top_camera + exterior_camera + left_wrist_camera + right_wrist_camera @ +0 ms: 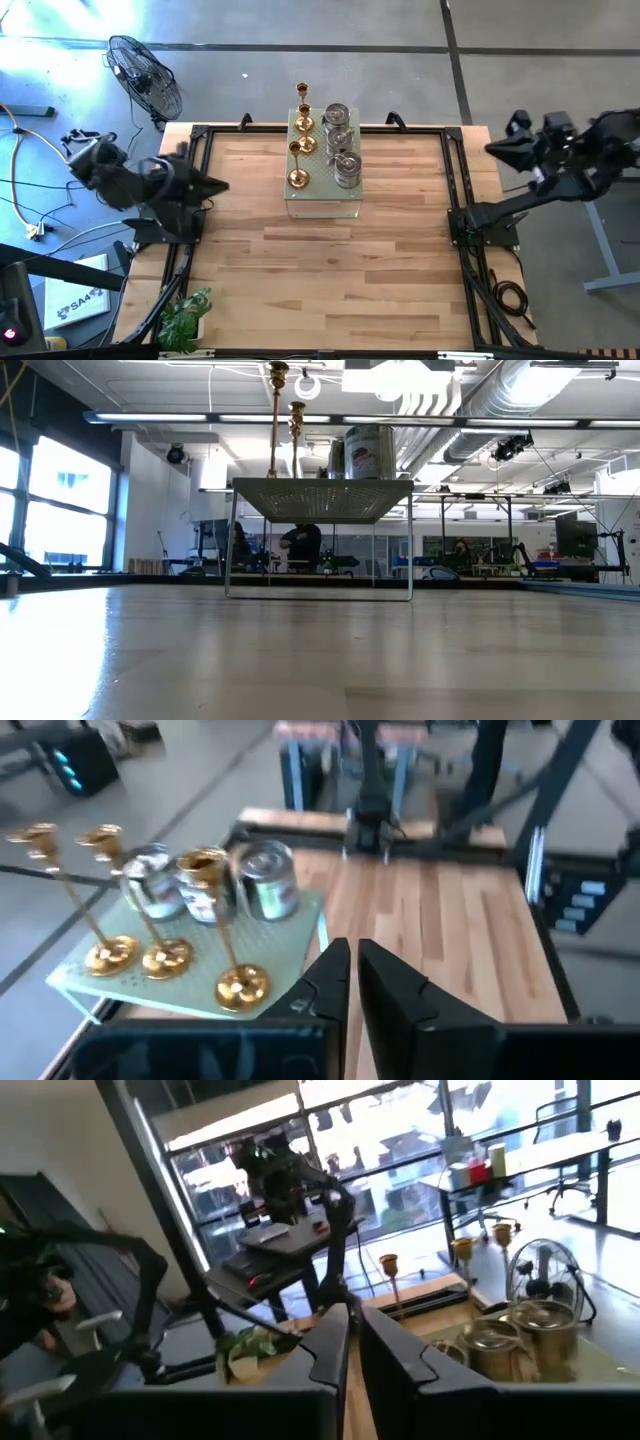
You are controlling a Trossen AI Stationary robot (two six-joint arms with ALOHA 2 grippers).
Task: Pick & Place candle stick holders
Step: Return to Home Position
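**High view.** One pale green perforated shelf (322, 195) stood at the middle of the far half of the light wooden slatted table (320, 280). On it were three shiny, thin-stemmed gold candle stick holders (298, 179) in a row along its left side. Three squat cylindrical silver candle stick holders (346, 170) stood in a row just beside them on the right. My left gripper (218, 185) hung over the table's left edge, well apart from the shelf. My right gripper (492, 148) hung off the table's far right corner. One black floor fan (150, 75) stood beyond the far left corner.

**Low view.** The shelf (322, 498) stood raised on thin legs. The gold candle stick holders (277, 420) and silver candle stick holders (368, 452) stood upright on top. Neither of my grippers showed.

**Left wrist view.** My left fingers (410, 1005) lay pressed close, with a thin slit between them, gripping nothing. All six holders stood on the shelf (290, 935) ahead, apart from me.

**Right wrist view.** My right fingers (400, 1365) lay equally close together, empty. The gold candle stick holders (388, 1265) and silver candle stick holders (545, 1330) stood farther off.
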